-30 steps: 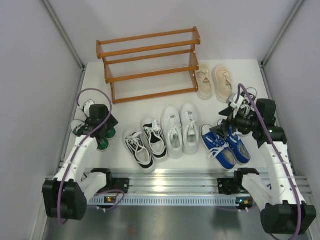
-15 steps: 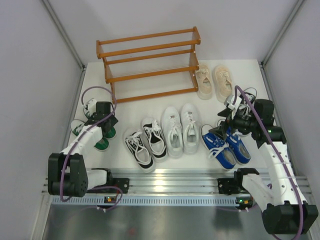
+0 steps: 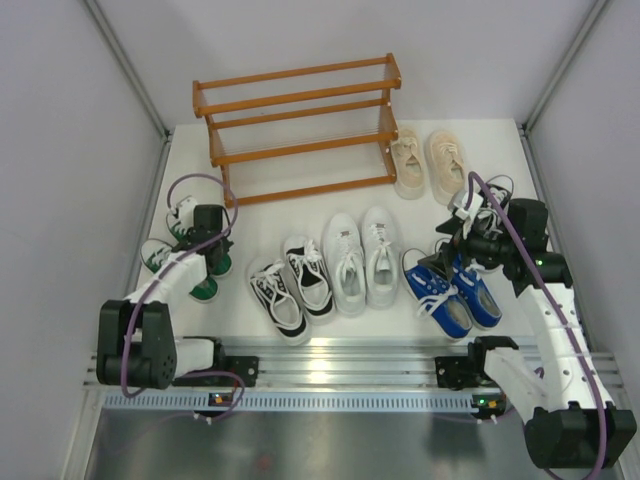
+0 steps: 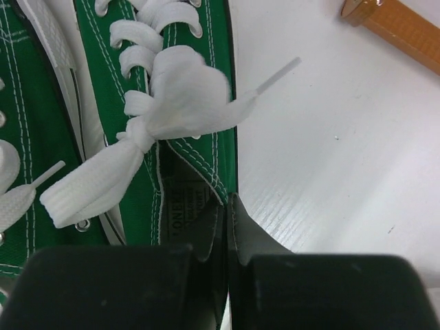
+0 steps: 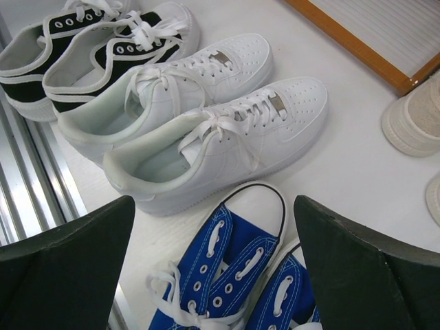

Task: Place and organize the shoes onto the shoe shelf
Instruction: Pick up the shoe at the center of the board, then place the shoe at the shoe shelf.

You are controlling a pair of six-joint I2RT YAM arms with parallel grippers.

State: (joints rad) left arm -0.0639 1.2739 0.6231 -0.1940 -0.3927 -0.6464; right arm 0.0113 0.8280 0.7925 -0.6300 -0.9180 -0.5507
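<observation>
Left fingers (image 4: 206, 234): apart a second ago, now pressed together at the collar of a green sneaker (image 4: 103, 69); probably pinching that thin wall, though the fabric between them is hard to make out.
Left arm: dropped lower over the green pair (image 3: 157, 257) at the left edge of the table (image 3: 250, 225).
Right fingers (image 5: 69, 268): wide apart as before, hovering above the blue canvas sneakers (image 5: 227, 261), holding nothing.
Shoe shelf (image 3: 300, 130): at the back of the table, its near left corner close to the green pair, no shoe on its rails.
Meaning: first grasp likely made; lifting and carrying to the shelf not yet begun.
</observation>
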